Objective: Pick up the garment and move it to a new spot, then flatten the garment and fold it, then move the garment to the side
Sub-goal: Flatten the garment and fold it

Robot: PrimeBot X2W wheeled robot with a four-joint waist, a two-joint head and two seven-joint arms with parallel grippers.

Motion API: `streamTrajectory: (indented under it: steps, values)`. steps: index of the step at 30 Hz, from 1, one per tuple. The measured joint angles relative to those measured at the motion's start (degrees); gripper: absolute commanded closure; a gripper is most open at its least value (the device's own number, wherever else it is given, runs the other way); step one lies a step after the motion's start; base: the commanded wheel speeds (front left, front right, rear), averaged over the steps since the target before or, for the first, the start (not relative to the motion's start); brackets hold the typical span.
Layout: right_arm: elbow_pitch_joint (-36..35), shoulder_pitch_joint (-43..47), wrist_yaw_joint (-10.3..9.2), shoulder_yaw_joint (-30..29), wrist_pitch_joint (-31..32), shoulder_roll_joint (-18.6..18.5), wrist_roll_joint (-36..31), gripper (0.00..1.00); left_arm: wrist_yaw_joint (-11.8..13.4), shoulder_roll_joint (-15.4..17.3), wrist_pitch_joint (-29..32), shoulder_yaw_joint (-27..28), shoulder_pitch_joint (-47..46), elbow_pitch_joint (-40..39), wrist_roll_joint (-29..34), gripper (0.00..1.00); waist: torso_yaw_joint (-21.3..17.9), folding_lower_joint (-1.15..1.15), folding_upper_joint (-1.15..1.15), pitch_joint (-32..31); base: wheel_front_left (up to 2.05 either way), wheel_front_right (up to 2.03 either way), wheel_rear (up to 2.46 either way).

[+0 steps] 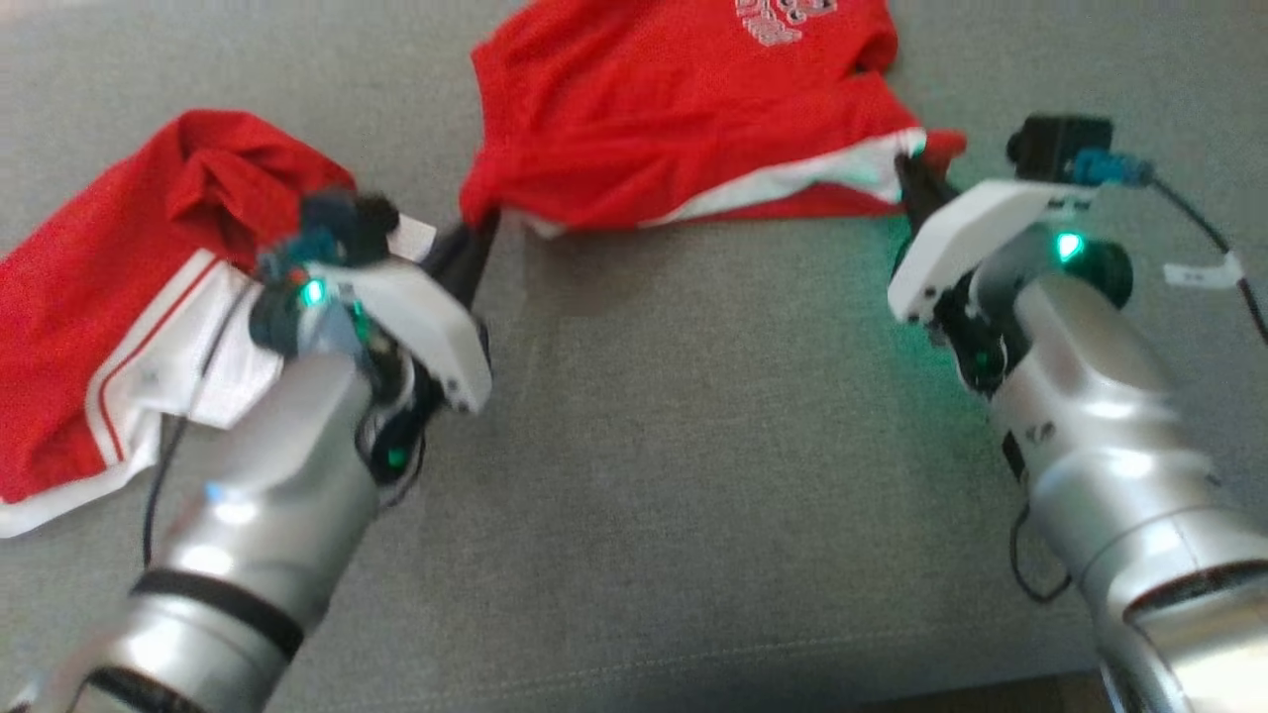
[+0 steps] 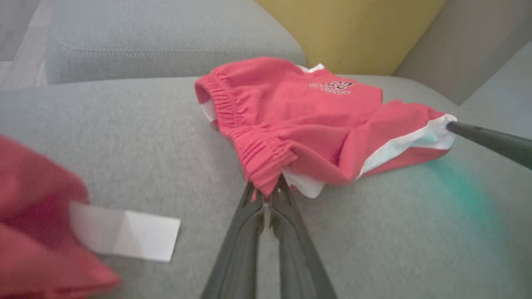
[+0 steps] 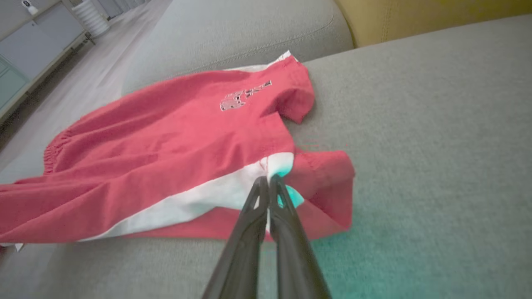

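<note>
We had the garment (image 1: 684, 129), a pair of red shorts with white trim, lying crumpled at the far middle of the grey sofa seat (image 1: 693, 446), not yet flat. Our left gripper (image 1: 482, 226) was clamped on the elastic waistband (image 2: 249, 145) at the garment's near left corner, its jaws together on a pinch of gathered cloth. Our right gripper (image 1: 911, 166) was clamped the same way on the white-trimmed hem (image 3: 232, 195) at the right end.

The shorts' long axis therefore ran left to right between the two claws. Each claw sat at the near edge of its own end, and the body of the cloth lay beyond them, towards the yellow cushion (image 2: 353, 33) at the far side. Neither arm was the nearer one, since each already had its own end. We could not tell whether the near edge was lifted clear of the seat.

We judged that the flattening would turn on this line. Drawing the grippers apart along it should take the slack out of the sagging middle. A red-and-white cloth (image 1: 109, 297) lay just left of the left gripper, with a white label (image 2: 124, 234) beside it. We judged that a leftward pull might snag it.
</note>
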Motion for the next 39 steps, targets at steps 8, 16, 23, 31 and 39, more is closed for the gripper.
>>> streamTrajectory:
  steps: [8,16,23,31,39]
  values:
    - [-1.4,5.8,0.01,4.0,2.9,-1.6,1.0,1.0,0.0,0.8,-1.6,-4.4,6.9,-0.9,-1.8,1.0,0.6,0.0,0.0,-4.1,0.0,0.0,0.0]
    - [-4.7,11.0,0.01,5.8,3.7,-3.9,2.3,1.0,-0.4,1.4,-3.1,-4.5,10.3,-0.8,-3.1,1.0,0.2,0.0,0.0,-7.1,0.0,0.0,0.0]
    - [-6.7,11.7,0.01,5.3,6.2,-6.5,2.9,1.0,-0.3,1.3,-3.6,-4.2,10.8,-0.8,-3.1,1.0,0.0,0.0,0.0,-9.2,0.0,0.0,0.0]
    - [-12.5,19.3,0.01,5.0,10.4,-7.6,6.1,0.0,-0.3,0.5,-3.5,-6.0,15.7,-1.8,-3.1,0.36,-0.3,0.0,0.0,-11.8,0.0,0.0,0.0]
    - [-22.3,22.1,0.01,1.5,7.9,-10.2,7.2,0.0,3.0,0.8,-4.0,-3.7,16.6,-4.6,-3.1,0.0,-0.1,0.0,0.0,-12.8,0.0,0.0,0.0]
